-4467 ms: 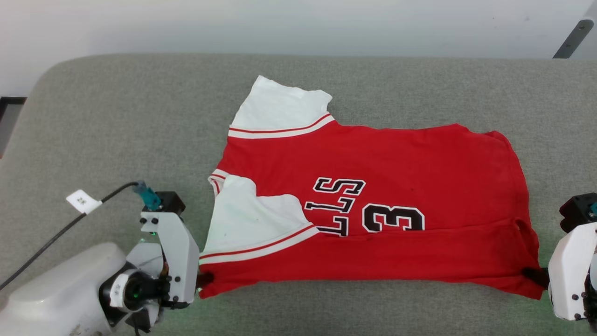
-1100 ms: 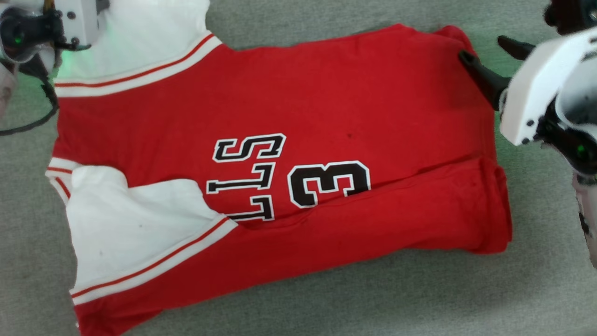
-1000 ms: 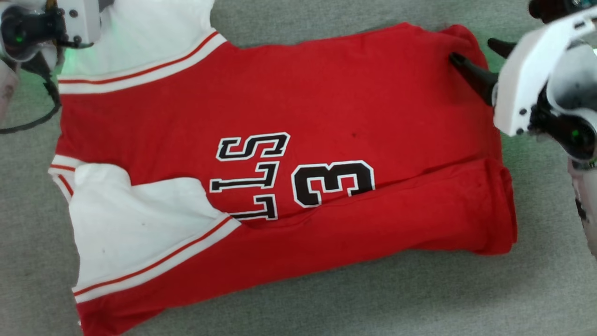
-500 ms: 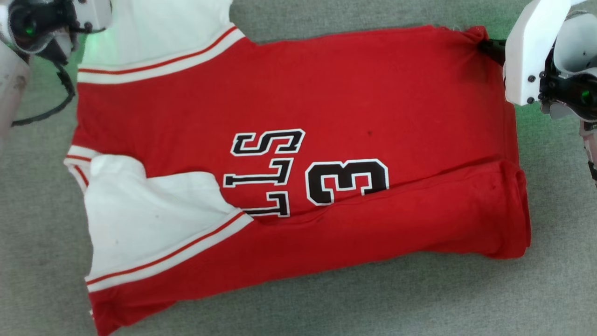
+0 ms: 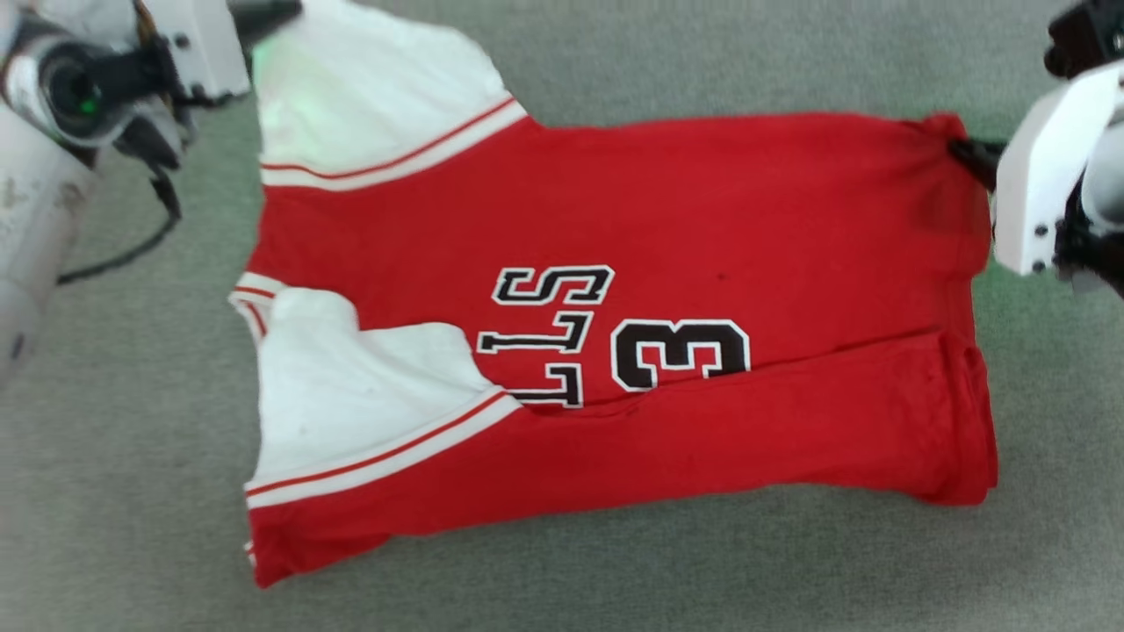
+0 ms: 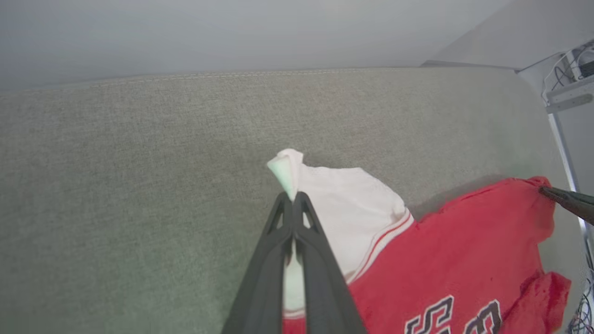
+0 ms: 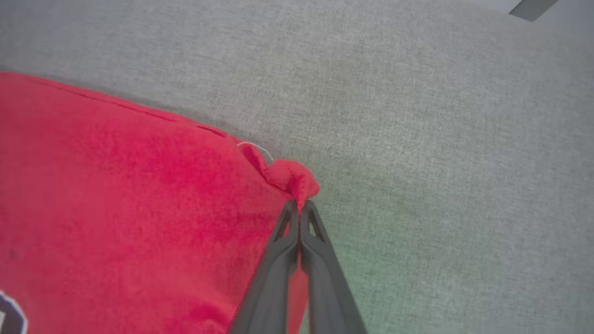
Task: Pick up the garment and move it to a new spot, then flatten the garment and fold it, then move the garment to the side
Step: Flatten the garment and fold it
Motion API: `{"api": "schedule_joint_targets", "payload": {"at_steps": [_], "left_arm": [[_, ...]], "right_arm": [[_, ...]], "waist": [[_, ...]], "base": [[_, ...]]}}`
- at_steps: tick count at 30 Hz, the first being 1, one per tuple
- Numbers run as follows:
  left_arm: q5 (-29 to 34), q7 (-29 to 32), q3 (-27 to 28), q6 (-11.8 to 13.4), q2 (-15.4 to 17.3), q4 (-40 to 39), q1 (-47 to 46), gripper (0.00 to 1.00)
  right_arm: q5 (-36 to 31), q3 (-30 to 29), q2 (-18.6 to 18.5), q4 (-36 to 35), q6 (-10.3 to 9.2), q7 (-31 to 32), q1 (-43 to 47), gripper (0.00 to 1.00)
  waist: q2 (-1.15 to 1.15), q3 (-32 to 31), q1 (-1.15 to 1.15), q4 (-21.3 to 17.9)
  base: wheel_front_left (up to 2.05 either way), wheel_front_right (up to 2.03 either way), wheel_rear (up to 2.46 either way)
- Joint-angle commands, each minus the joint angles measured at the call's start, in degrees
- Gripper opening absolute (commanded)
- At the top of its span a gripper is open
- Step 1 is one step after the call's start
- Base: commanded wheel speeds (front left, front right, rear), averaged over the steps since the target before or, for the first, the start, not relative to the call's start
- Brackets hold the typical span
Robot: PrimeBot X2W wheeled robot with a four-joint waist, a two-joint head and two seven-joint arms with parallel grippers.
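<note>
Head view: shirt (image 5: 615,237) flat on grey desk (image 5: 562,570), print up, near long edge folded over. Left hand (image 5: 263,13) clamped on tip of far white sleeve (image 5: 369,96). Right hand (image 5: 964,151) clamped on far hem corner.
Left wrist view: fingers (image 6: 274,260) pinched together on sleeve tip, cloth poking past them.
Right wrist view: fingers (image 7: 278,264) pinched on bunched red corner, loose white thread (image 7: 255,147) beside.

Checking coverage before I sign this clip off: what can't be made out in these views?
- Garment print: head view, the folded-over red strip covers part of the lettering.
- Left gripper: head view, fingers partly cut off by the top edge.
- Right gripper: head view, blurred, white housing hides most of its fingers.
</note>
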Motion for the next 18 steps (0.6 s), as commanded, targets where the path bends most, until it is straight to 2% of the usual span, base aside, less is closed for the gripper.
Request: {"api": "schedule_joint_targets", "payload": {"at_steps": [1,9,13,18], "left_arm": [[-0.7,0.38,0.19,-0.2,0.19,-1.04,1.54,0.0],[-3.21,1.37,-0.38,0.3,3.48,-10.46,9.93,0.0],[-4.39,0.84,-0.84,2.54,6.55,-18.11,15.59,0.0],[-6.48,0.03,-1.47,7.25,10.97,-29.43,23.79,0.0]], "right_arm": [[0.66,0.33,-0.96,-0.56,-0.06,-0.57,1.81,0.0],[3.34,0.09,-5.65,-6.46,-0.06,-2.14,11.28,0.0],[4.19,-1.83,-6.72,-9.25,-0.06,-1.94,17.29,0.0],[4.95,-5.24,-7.36,-12.48,-0.06,-0.71,25.12,0.0]], "waist": [[0.0,-4.21,0.0,3.07],[0.0,-11.2,0.0,6.48],[0.0,-14.08,0.0,7.45],[0.0,-16.43,0.0,8.35]], "base": [[0.0,0.0,0.0],[0.0,0.0,0.0],[0.0,0.0,0.0],[0.0,0.0,0.0]]}}
